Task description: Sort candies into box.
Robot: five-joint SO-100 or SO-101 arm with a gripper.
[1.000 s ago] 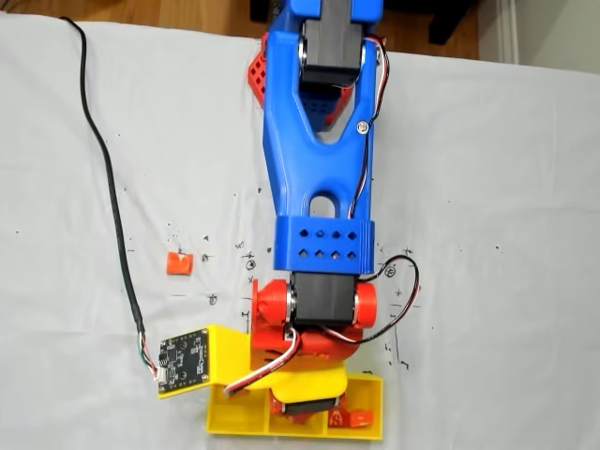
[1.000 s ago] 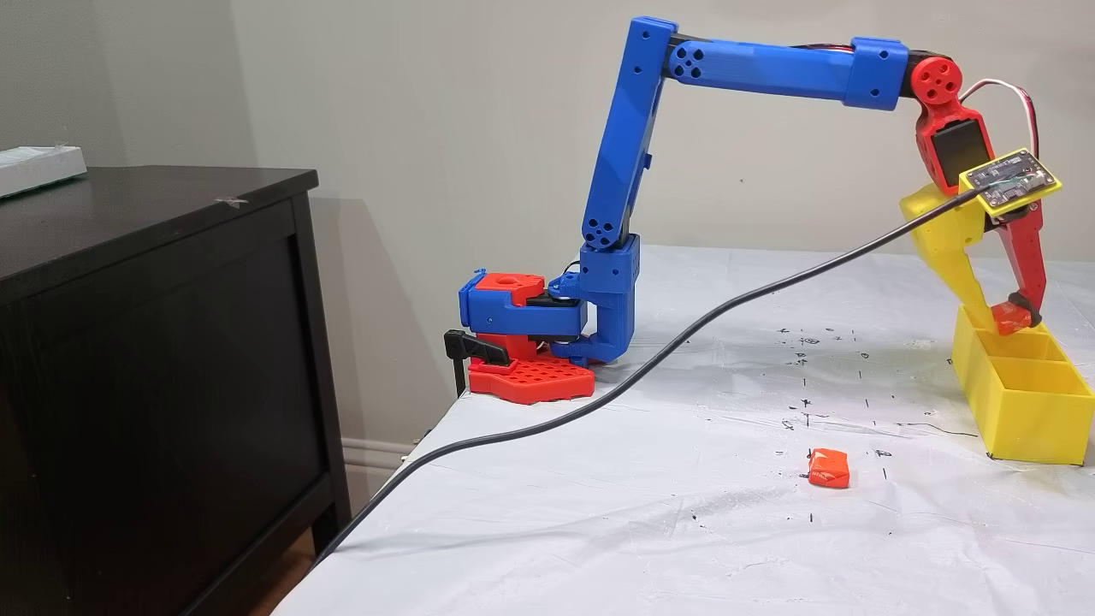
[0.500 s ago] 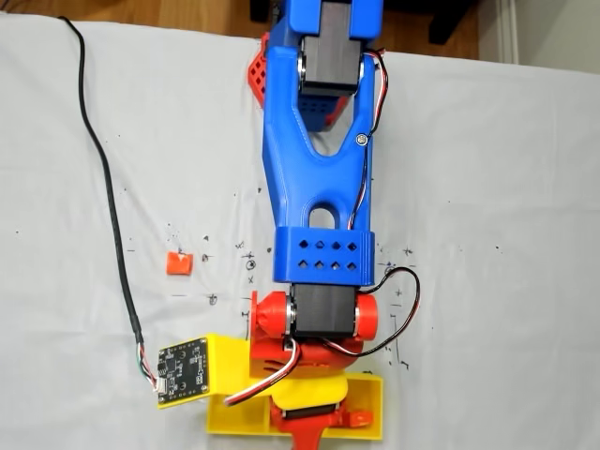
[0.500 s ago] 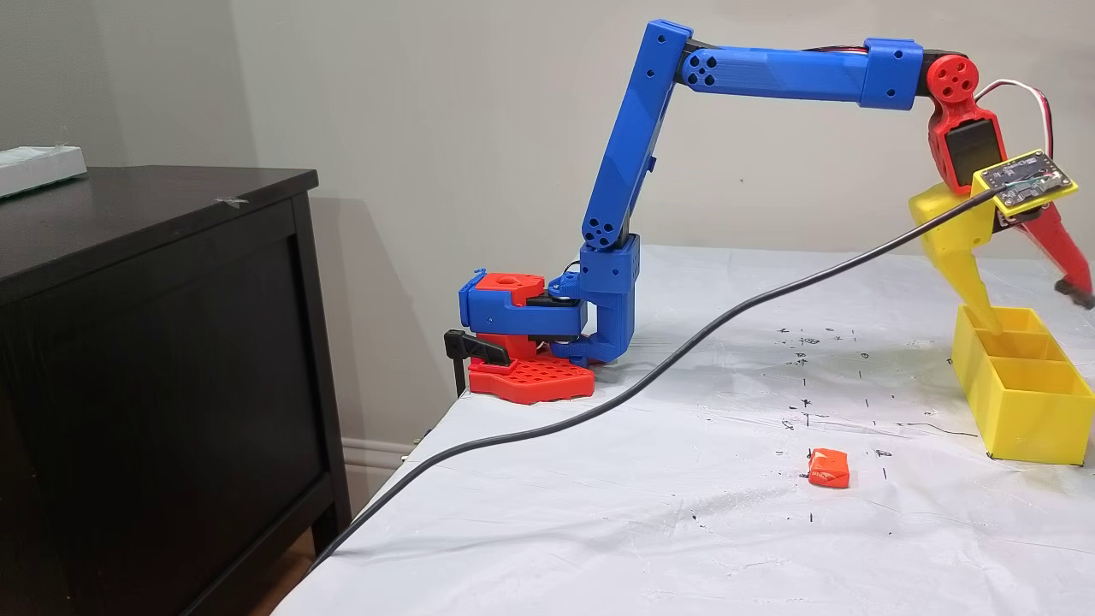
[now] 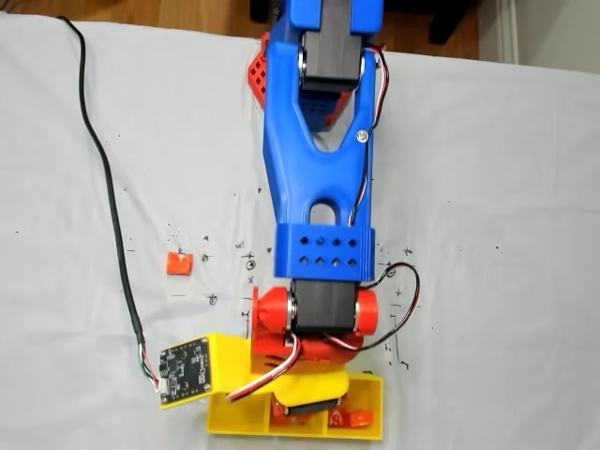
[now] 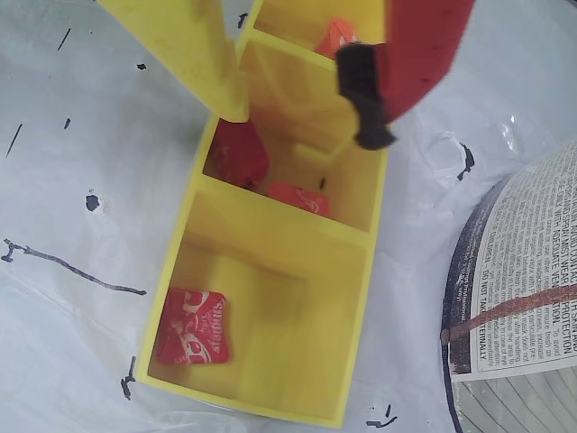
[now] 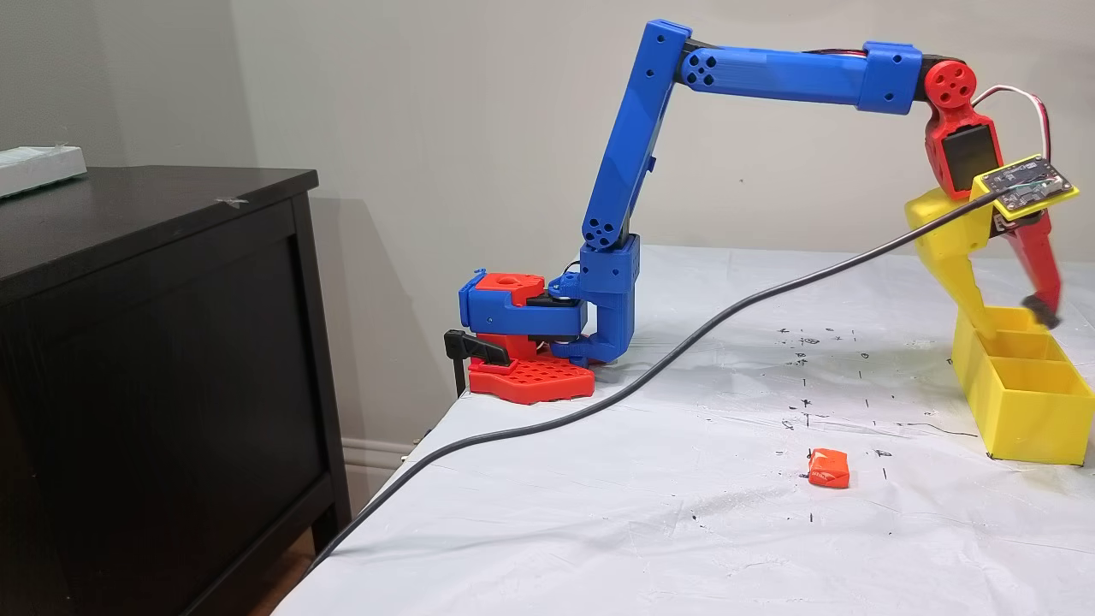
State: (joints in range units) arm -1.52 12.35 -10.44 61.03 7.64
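Surface (image 7: 650,513): covered with a white, creased plastic-like sheet carrying small black pen marks.

Loose candy (image 7: 828,468): squarish, orange-red glossy wrapper with faint white marking, lying on the sheet left of the box in a fixed view, well apart from it.

Box (image 6: 270,225): smooth yellow plastic tray, three square compartments in a row. In the wrist view the nearest compartment holds one red candy (image 6: 191,327), flat in its left corner, white script on the wrapper not legible. The middle compartment holds two: one dark red piece (image 6: 237,152) against the left wall, one orange-red piece (image 6: 297,196) by the near divider. The far compartment shows one orange piece (image 6: 332,38), partly hidden.

Pincer (image 6: 297,104): one yellow finger and one red finger with a black tip, spread apart over the middle compartment, gripping nothing.

Right edge of the wrist view: a round container (image 6: 518,298) with a printed paper label, small black text unreadable.
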